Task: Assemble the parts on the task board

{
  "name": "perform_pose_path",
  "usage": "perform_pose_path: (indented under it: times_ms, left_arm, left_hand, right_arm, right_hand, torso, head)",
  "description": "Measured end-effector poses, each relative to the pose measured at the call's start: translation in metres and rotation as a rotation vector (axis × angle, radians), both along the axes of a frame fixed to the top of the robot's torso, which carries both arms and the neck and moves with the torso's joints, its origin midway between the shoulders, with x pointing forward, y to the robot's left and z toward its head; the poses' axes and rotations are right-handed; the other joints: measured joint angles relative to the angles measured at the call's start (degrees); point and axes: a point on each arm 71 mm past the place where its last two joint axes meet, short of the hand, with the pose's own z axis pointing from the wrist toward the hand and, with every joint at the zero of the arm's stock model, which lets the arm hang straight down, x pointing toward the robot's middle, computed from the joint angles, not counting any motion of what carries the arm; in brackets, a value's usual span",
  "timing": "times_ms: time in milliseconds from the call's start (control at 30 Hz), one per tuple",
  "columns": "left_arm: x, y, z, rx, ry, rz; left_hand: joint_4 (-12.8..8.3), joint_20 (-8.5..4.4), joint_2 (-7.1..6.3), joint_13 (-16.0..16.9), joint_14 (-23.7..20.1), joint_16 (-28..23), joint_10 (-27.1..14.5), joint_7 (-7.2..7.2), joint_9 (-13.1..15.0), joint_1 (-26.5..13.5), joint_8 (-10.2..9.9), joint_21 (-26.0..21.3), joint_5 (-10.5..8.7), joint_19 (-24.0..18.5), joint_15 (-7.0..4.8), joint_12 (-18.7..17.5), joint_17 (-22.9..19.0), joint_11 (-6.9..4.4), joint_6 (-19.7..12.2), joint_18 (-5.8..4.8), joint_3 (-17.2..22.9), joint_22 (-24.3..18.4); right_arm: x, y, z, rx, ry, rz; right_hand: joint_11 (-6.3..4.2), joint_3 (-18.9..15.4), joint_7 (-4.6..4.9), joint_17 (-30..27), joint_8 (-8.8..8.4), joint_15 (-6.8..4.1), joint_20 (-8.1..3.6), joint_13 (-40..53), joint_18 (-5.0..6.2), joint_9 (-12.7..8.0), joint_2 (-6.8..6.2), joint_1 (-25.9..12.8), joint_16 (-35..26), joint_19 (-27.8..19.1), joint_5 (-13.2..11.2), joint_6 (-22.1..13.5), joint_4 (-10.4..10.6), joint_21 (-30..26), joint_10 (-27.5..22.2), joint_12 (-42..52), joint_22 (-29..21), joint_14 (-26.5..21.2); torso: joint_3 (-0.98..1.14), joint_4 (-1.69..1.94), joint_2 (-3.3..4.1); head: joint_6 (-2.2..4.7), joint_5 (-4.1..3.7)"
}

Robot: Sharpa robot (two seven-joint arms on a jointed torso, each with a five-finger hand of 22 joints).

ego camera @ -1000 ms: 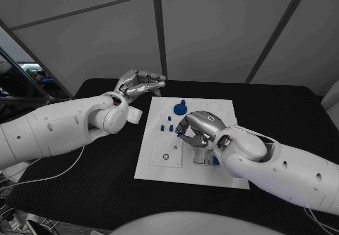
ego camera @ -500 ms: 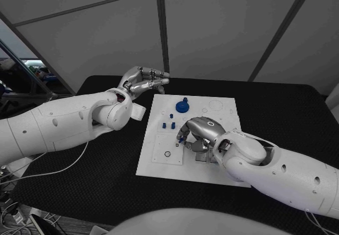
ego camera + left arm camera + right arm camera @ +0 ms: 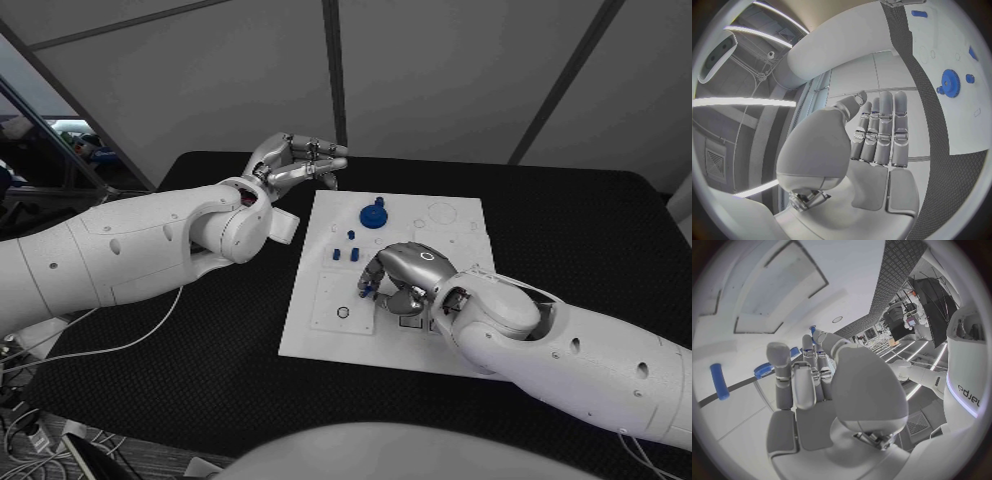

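While your right hand [image 3: 401,272] hovers curled over the middle of the white board [image 3: 325,340], it holds a small blue part, so lower slowly. Your left hand [image 3: 296,163] waits empty, fingers curled, beyond the board's far left corner, with the blue gear [image 3: 374,216] near the far edge.

Robotics lab, black table [image 3: 577,230] ringed by grey panel walls [image 3: 433,70], loose cables [image 3: 87,350] trailing at its edge

A smooth matt white task board [image 3: 326,326] lies on a rough, woven-looking black table [image 3: 577,240].
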Motion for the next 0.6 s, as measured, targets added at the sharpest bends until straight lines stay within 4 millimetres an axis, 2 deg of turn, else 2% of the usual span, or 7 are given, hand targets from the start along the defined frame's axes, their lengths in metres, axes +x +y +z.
perform_pose_path:
  times_ms: [600]
  left_arm:
    - [0.0004, -0.0013, -0.0001, -0.001, 0.001, -0.003]
  left_hand:
    - [0.2, 0.0, 0.02, 0.0, 0.0, -0.2, 0.0, 0.0, 0.0, 0.0, 0.0, -0.2, 0.0, 0.0, 0.0, 0.0, 0.0, 0.0, 0.0, 0.0, -0.2, 0.0]
  right_arm:
    - [0.0025, 0.0033, -0.0028, -0.011, 0.007, -0.002]
  right_hand:
    - [0.06, 0.0, -0.02, 0.0, -0.16, 0.0, 0.0, 0.0, 0.0, 0.0, 0.22, -0.2, 0.0, 0.0, 0.2, 0.0, 0.0, 0.0, -0.1, -0.1, 0.0, 0.0]
  torso:
    - [-0.01, 0.01, 0.0]
  head:
    - [-0.34, -0.03]
